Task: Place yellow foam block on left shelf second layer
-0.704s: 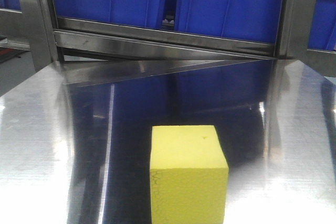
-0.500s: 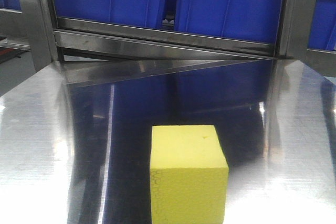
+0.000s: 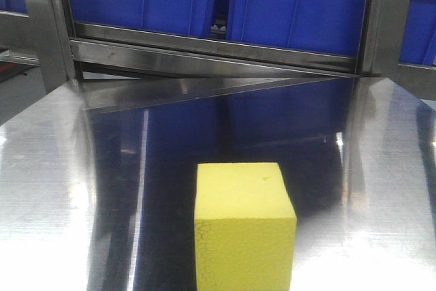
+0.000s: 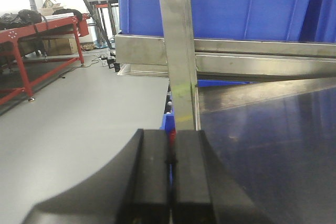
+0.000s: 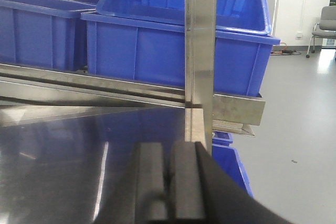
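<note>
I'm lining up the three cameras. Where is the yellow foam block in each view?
Exterior front-facing: yellow foam block bottom centre, on the steel table.
Left wrist: not in it.
Right wrist: not in it.
Shared landmark: blue bins on the steel shelf, in the upper part of every view.

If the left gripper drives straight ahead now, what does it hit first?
Probably the steel shelf post, standing dead ahead of the shut left gripper, with blue bins behind it. How far off it is, I cannot tell.
</note>
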`<action>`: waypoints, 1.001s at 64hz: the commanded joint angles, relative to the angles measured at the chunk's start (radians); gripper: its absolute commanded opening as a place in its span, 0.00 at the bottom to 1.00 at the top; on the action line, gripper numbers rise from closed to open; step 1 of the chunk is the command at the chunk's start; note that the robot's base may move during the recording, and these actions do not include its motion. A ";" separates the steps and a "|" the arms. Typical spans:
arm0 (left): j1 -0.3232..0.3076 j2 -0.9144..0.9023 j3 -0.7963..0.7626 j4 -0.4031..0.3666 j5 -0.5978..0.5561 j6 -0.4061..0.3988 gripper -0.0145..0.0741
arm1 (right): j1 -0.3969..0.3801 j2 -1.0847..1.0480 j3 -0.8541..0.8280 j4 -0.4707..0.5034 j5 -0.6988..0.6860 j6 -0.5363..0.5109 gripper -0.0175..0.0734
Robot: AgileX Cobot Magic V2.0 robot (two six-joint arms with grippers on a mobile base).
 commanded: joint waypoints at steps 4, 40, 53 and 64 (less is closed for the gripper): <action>-0.007 -0.022 0.025 -0.006 -0.081 -0.005 0.32 | 0.003 -0.018 -0.022 -0.008 -0.097 -0.005 0.25; -0.007 -0.022 0.025 -0.006 -0.081 -0.005 0.32 | 0.003 0.096 -0.321 -0.009 0.384 -0.201 0.25; -0.007 -0.022 0.025 -0.006 -0.081 -0.005 0.32 | 0.009 0.200 -0.363 0.011 0.367 -0.202 0.25; -0.007 -0.022 0.025 -0.006 -0.081 -0.005 0.32 | 0.039 0.260 -0.381 0.045 0.367 -0.194 0.25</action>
